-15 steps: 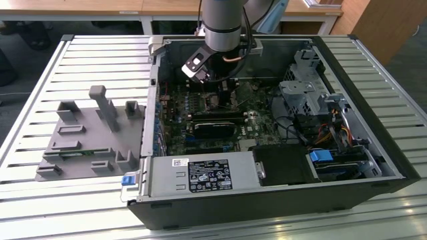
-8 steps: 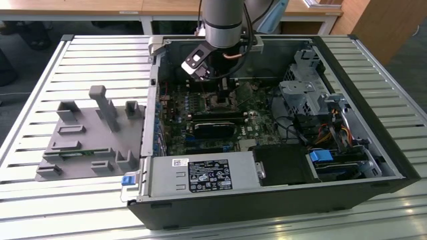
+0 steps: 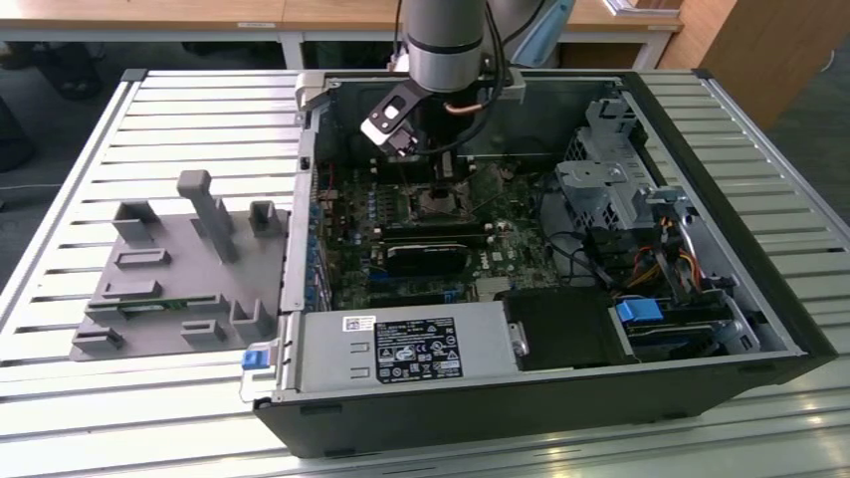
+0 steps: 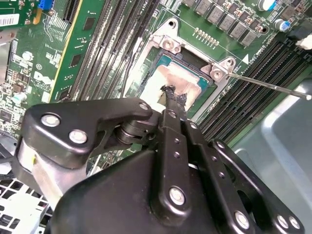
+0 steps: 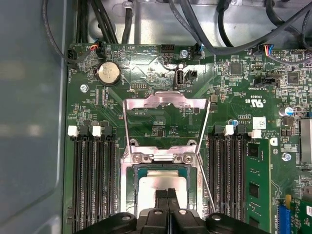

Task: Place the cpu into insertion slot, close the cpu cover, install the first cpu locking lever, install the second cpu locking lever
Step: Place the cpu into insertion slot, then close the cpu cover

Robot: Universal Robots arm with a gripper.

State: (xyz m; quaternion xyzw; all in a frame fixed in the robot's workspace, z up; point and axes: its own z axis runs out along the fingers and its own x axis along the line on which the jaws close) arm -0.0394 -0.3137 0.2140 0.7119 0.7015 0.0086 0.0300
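Resting its empty, closed-up gripper (image 5: 168,195) on the chip (image 5: 148,187) in its socket (image 5: 161,157), the arm (image 3: 445,40) is working where a light, level press looks wise.

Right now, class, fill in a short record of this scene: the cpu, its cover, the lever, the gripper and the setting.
cpu: lies flat in the insertion slot, silver face up
cpu cover: swung open, clear of the slot
locking lever: a thin rod standing free beside the slot, not latched
gripper: fingertips together, tip down at the cpu's face
setting: open computer case on a slatted table
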